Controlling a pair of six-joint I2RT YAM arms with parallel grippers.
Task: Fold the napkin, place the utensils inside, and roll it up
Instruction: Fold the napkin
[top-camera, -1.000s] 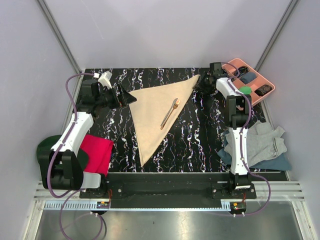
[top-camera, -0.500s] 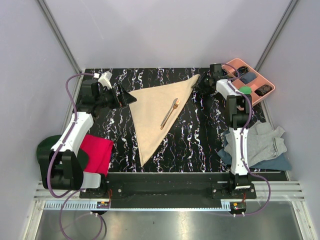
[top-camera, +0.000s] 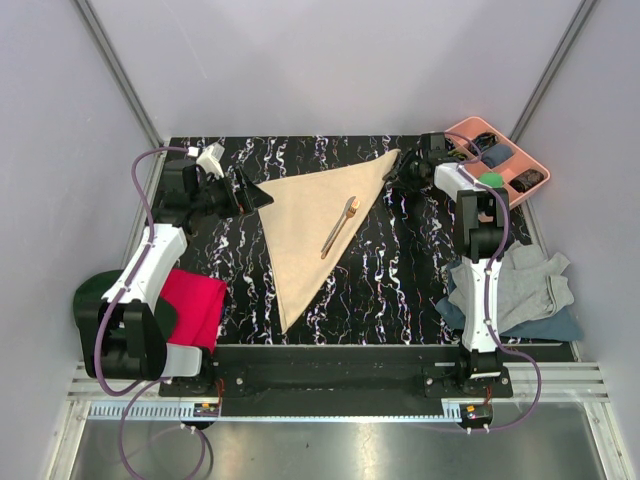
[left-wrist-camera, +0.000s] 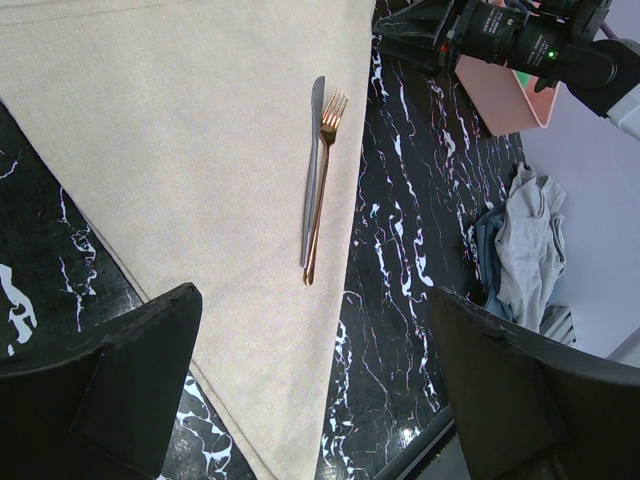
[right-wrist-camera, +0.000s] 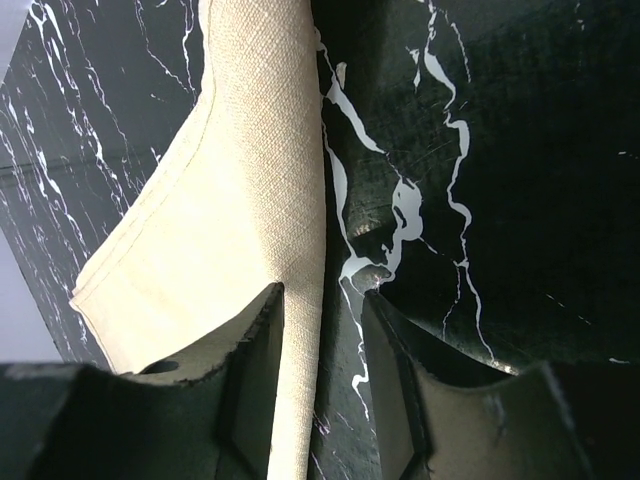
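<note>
Beige napkin is lying folded into a triangle in the middle of the table, its long point reaching toward the near edge. The utensils are resting side by side on it, close to its right edge, where I judge a roll across the cloth would wrap them in.

I am holding my left claw at the napkin's left corner, released, with its fingers spread wide and high over the cloth. I judge it is waiting there to take that corner. My right claw is sitting at the far right corner, its fingers drawn close with the cloth's edge running up between them. Whether they are actually pinching the cloth, I cannot tell.

Compared with a second ago, my right wrist is sitting a shade further right. The napkin, the utensils and my left claw are lying just as they were.
</note>
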